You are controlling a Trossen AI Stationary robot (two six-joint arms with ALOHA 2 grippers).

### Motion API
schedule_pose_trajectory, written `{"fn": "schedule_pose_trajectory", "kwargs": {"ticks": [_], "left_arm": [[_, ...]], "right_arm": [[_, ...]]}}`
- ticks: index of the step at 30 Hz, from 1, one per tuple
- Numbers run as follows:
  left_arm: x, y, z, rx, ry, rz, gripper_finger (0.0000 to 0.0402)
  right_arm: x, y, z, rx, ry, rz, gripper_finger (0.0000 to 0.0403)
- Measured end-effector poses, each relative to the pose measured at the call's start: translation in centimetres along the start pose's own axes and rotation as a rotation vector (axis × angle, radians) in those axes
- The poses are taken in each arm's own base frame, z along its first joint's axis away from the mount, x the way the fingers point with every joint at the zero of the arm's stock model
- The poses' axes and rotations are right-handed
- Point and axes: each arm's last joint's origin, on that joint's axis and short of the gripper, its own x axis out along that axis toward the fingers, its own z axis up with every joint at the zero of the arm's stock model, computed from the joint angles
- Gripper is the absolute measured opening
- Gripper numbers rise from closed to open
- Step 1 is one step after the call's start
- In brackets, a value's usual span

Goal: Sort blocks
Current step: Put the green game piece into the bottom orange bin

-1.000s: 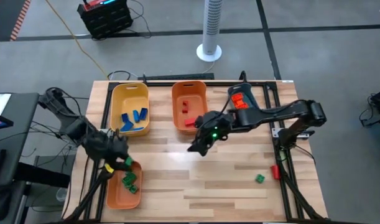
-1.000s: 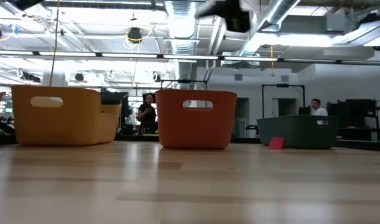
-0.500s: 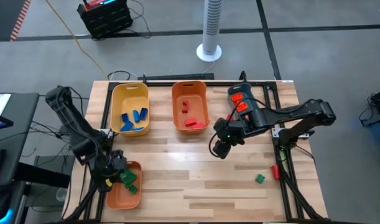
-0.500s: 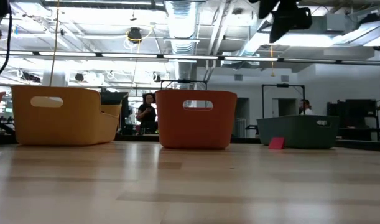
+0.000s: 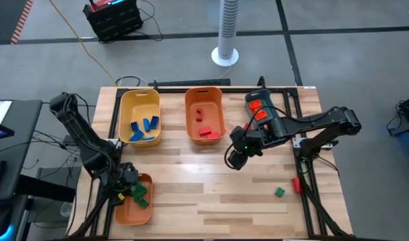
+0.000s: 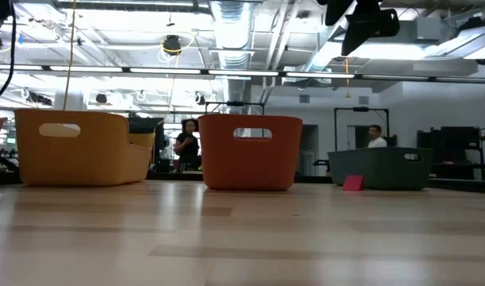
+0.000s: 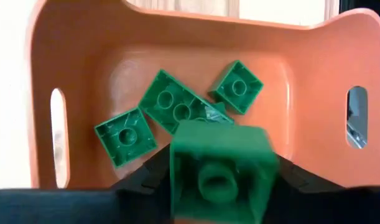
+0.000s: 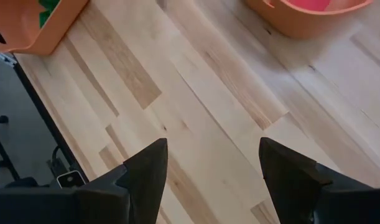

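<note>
My left gripper [image 5: 126, 184] hangs over the orange bin [image 5: 132, 204] at the table's near left and is shut on a green brick [image 7: 221, 174]. Three green bricks [image 7: 180, 112] lie on that bin's floor. My right gripper [image 5: 234, 159] is open and empty above the middle of the table; it also shows in the right wrist view [image 8: 211, 152] and at the top of the low view [image 6: 361, 20]. A green brick [image 5: 280, 192] and a red brick [image 5: 295, 184] lie on the table near its right edge. My left gripper pinches the green brick between its two fingers [image 7: 146, 177], which sit on two opposite sides of it. The fingers point down into the bin. The brick is lifted clear above the bricks on the bin's floor, one studded face [image 7: 216, 182] toward the wrist camera.
A yellow bin [image 5: 140, 117] with blue bricks and an orange bin [image 5: 204, 114] with red bricks stand at the far side. Bare wood lies between them and the near edge. In the low view a dark bin [image 6: 381, 168] shows at the table's far side and people show beyond the table.
My left gripper has gone toward the table's near edge and now hangs over the near-left orange bin with the green brick. My right gripper has gone toward the table's right edge, away from the front of the far orange bin.
</note>
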Motion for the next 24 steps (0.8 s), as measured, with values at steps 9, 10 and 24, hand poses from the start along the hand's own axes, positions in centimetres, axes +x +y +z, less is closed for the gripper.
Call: {"fn": "schedule_pose_trajectory", "kwargs": {"ticks": [9, 10, 24], "left_arm": [[-0.6, -0.3, 0.0, -0.06, 0.044, -0.069, 0.0237], [-1.0, -0.5, 0.1, -0.061, 0.052, -0.094, 0.0242], [-7.8, -1.9, 2.1, -0.147, -0.096, -0.296, 0.0245]], "right_arm": [[0.0, -0.5, -2.6, 0.058, 0.188, -0.133, 0.026], [0.0, -0.8, -3.3, 0.065, 0.241, -0.184, 0.026], [5.9, -4.6, -13.4, 0.059, 0.808, -0.319, 0.026]]}}
